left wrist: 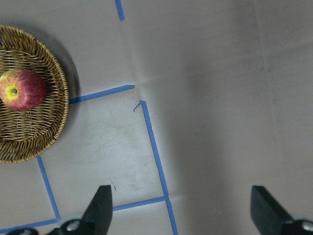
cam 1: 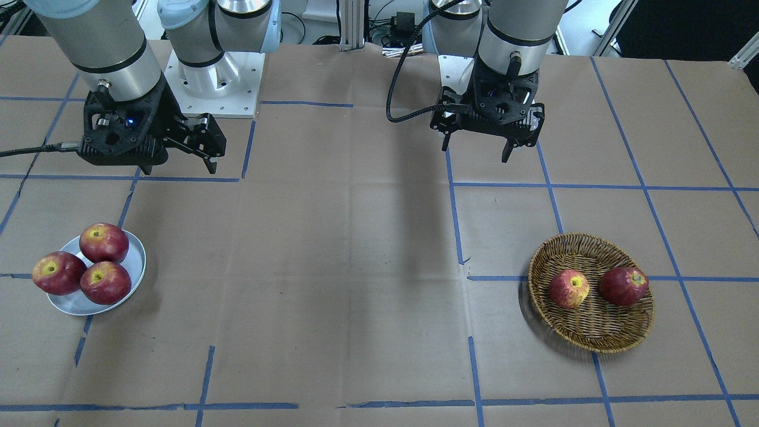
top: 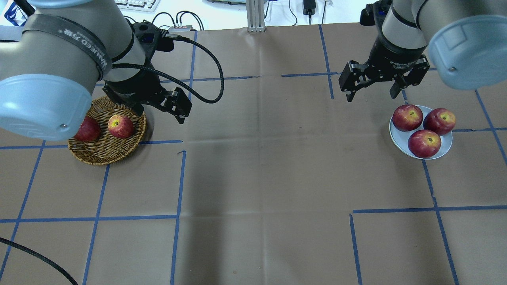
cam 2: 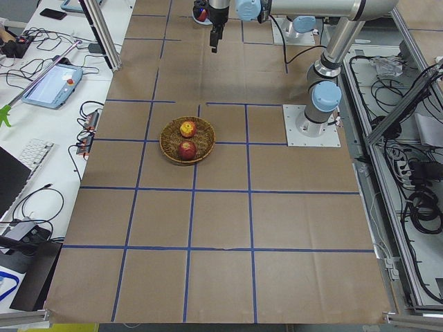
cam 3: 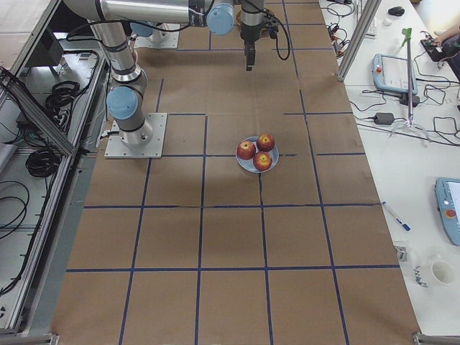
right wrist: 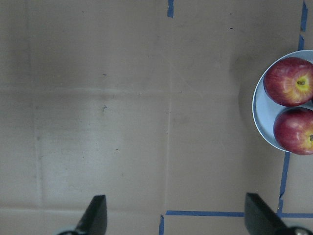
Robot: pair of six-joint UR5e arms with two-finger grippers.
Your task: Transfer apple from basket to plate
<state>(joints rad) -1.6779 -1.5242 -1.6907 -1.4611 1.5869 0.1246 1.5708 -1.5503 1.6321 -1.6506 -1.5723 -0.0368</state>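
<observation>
The pinkish-red apple with yellow streaks (top: 120, 126) lies in the round wicker basket (top: 103, 152) beside a darker red apple (top: 88, 129). It also shows in the front view (cam 1: 568, 289) and in the left wrist view (left wrist: 22, 89). The grey-blue plate (top: 399, 140) holds three red apples. My left gripper (cam 1: 476, 151) is open and empty. It hangs above the table beside the basket, toward the robot's base and the table's middle. My right gripper (top: 371, 97) is open and empty. It hangs just beside the plate, toward the table's middle.
Brown paper with blue tape lines covers the table. The plate (cam 1: 135, 261) and the basket (cam 1: 593, 338) sit at opposite ends, with bare paper between them. A black cable loops from the left wrist (top: 214, 79).
</observation>
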